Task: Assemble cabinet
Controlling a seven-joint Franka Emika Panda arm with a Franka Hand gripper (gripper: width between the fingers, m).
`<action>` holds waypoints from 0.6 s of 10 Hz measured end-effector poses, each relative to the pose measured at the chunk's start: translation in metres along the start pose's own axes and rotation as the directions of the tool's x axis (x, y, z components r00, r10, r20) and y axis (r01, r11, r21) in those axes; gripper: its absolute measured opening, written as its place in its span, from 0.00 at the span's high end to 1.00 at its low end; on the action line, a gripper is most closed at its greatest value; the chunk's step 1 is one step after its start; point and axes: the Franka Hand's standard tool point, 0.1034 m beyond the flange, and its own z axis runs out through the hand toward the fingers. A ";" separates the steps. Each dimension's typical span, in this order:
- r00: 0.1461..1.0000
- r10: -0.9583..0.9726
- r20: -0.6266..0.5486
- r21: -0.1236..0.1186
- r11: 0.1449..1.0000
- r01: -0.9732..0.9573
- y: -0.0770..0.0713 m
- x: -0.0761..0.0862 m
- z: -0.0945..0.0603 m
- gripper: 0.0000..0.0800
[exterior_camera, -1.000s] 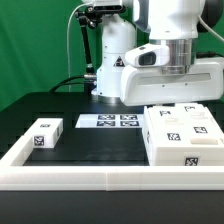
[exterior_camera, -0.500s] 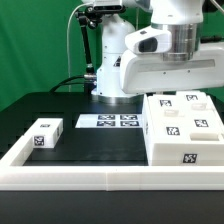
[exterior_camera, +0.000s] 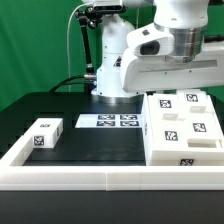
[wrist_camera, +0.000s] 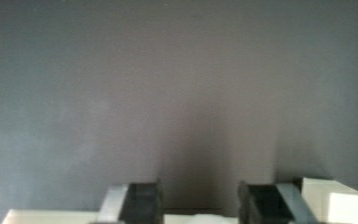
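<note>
We log the cabinet body (exterior_camera: 180,135) at the exterior view's right, its long axis running away from the camera, tagged face up. The small block (exterior_camera: 45,133) lies well apart at the left. The gripper (wrist_camera: 202,205) holds the body at its far end.

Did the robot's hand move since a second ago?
Yes. The gripper has gone up: in the exterior view it sits higher, and the cabinet body's far end has risen with it.
</note>
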 end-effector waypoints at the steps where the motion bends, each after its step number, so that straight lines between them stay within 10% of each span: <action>1: 0.999 0.002 0.037 0.002 1.000 -0.002 0.000 -0.001 -0.005 0.74; 6: 0.999 -0.001 0.051 0.002 1.000 0.001 -0.002 -0.002 -0.006 0.74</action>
